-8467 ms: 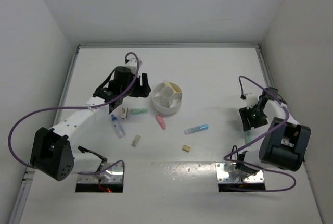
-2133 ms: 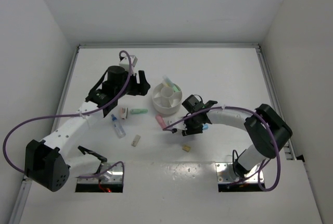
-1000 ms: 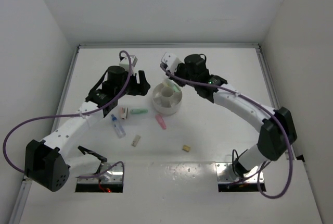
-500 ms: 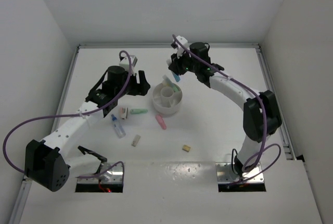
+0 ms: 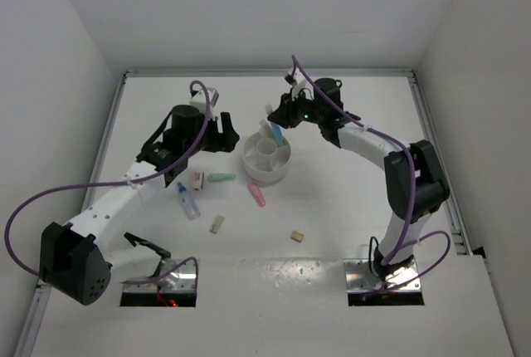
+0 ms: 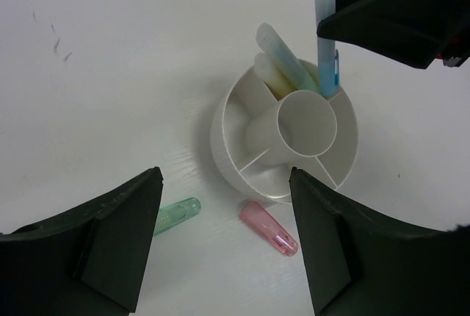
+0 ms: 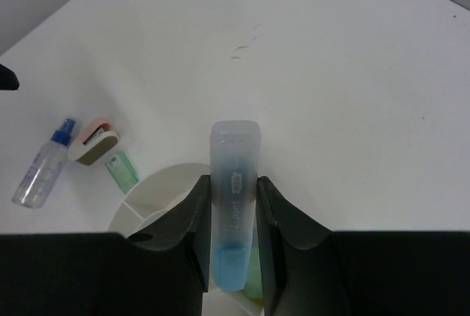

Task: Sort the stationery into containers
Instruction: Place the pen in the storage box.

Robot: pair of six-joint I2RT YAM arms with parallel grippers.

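- Gripping a blue highlighter upright in the right claw, lower end over the divided bowl's far compartment, beside a pale yellow stick.
- Hovering left of the bowl with the left claw spread wide, holding nothing.
- Leaving a pink stick on the worktop just beside the bowl.

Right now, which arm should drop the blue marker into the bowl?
Right. The right gripper is shut on the blue marker, holding it upright over the white divided bowl. The left gripper is open and empty, beside the bowl.
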